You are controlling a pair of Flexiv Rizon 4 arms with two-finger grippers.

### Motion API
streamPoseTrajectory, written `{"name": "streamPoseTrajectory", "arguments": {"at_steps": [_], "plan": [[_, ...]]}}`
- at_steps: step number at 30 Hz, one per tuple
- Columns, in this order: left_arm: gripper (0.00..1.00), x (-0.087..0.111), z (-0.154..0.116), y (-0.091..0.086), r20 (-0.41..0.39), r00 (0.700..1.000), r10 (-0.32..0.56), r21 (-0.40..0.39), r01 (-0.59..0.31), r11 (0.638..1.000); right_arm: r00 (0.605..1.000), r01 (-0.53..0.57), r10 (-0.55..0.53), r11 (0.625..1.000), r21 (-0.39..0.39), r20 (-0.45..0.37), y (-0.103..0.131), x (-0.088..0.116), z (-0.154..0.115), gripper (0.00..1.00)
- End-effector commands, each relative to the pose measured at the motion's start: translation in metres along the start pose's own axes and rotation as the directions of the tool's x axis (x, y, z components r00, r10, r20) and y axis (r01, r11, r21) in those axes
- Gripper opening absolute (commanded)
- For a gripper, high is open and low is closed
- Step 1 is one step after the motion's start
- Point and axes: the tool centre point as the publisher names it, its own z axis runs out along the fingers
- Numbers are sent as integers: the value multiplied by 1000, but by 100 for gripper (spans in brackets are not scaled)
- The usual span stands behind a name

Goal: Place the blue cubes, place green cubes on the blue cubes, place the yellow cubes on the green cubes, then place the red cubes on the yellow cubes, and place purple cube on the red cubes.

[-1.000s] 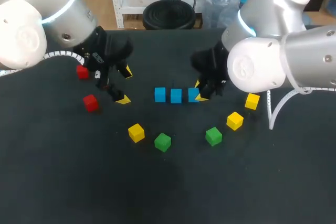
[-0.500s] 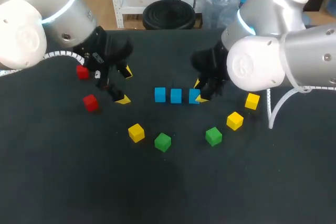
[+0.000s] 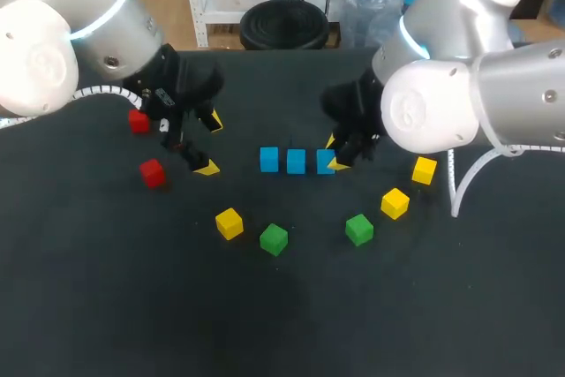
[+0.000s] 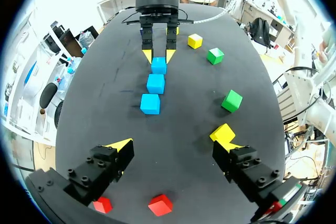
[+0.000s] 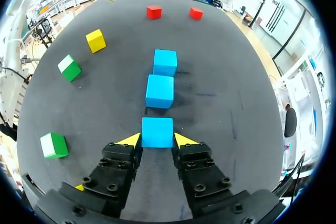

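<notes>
The nearest blue cube [image 5: 157, 129], matte and square-edged, sits pinched between the right gripper [image 5: 157, 140] tips. A second blue cube [image 5: 159, 91] lies just ahead, narrowly gapped. The left gripper [image 4: 172, 148] is spread wide over the bare black table [image 4: 178, 108].

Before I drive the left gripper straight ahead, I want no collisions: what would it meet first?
Probably the nearest blue cube of the row, ahead of the open left gripper, slightly off centre; its height above the table is unclear.

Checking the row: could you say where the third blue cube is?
Head view: the third blue cube ends the row's right, beside the middle blue cube, held by the right claw.
</notes>
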Motion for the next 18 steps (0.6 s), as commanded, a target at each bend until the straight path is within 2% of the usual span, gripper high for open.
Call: {"name": "streamPoseTrajectory", "arguments": {"at_steps": [1, 4, 6, 9, 12, 13, 14, 16, 18], "plan": [[100, 1, 0, 0, 2, 1000, 2, 1, -2, 1000, 1000, 2, -2, 1000, -1, 3, 0, 0, 1, 18], [100, 1, 0, 0, 2, 1000, 2, 1, -2, 1000, 1000, 2, -2, 1000, -2, 3, 0, 0, 1, 18], [100, 1, 0, 0, 2, 1000, 2, 1, -2, 1000, 1000, 3, -3, 1000, -2, 2, 0, 0, 1, 29], [100, 1, 0, 0, 2, 1000, 2, 1, -2, 1000, 1000, 3, -3, 1000, 0, 4, 0, 0, 0, 35], [100, 1, 0, 0, 2, 1000, 2, 1, -2, 1000, 1000, 1, -1, 1000, -1, 5, 0, -1, 0, 47], [100, 1, 0, 0, 2, 1000, 2, 1, -2, 1000, 1000, 1, -1, 1000, -1, 5, 0, -1, -1, 65], [100, 1, 0, 0, 2, 1000, 2, 1, -2, 1000, 1000, 0, 0, 1000, -1, 5, 0, -1, -2, 91], [100, 1, 0, 0, 2, 1000, 2, 1, -2, 1000, 1000, -2, 2, 1000, 1, 6, 0, 0, -4, 90], [100, 1, 0, 0, 2, 1000, 2, 1, -2, 1000, 1000, -4, 4, 1000, 2, 8, 0, 0, -6, 100]]}}
